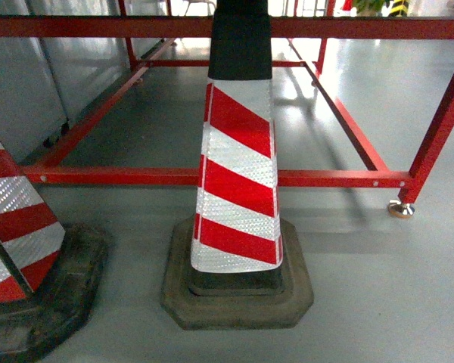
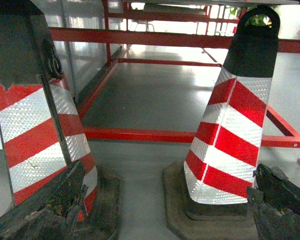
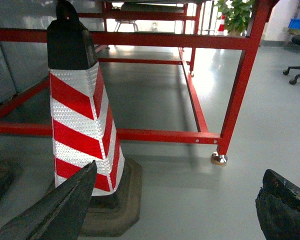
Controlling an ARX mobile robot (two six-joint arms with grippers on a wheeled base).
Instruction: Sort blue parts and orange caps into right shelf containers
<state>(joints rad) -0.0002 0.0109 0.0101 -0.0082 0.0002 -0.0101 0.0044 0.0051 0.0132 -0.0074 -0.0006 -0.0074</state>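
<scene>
Of the right shelf containers, at most a blue one shows, far off at the top right of the right wrist view, and neither blue parts nor orange caps show, so nothing can be judged as sorted; the whole task appears to lie ahead, and the robot would first have to reach the shelf.

At far left in the head view stands a left traffic cone (image 1: 15,227), red and white striped on a dark rubber base, cut off by the frame edge. The left pincer (image 2: 155,210) shows in its wrist view as two worn black fingers (image 2: 50,210) spread wide with nothing between them. In the middle rises a central traffic cone (image 1: 238,174) with a black top, close in front of the robot on the grey floor (image 1: 378,287). Behind it runs a red metal frame (image 1: 325,179), low rails and an upright on a levelling foot (image 1: 400,209). The right pincer (image 3: 182,210) is likewise spread wide and empty. Far right, a potted plant (image 3: 235,15) and an office chair base (image 3: 297,72) sit well apart.
</scene>
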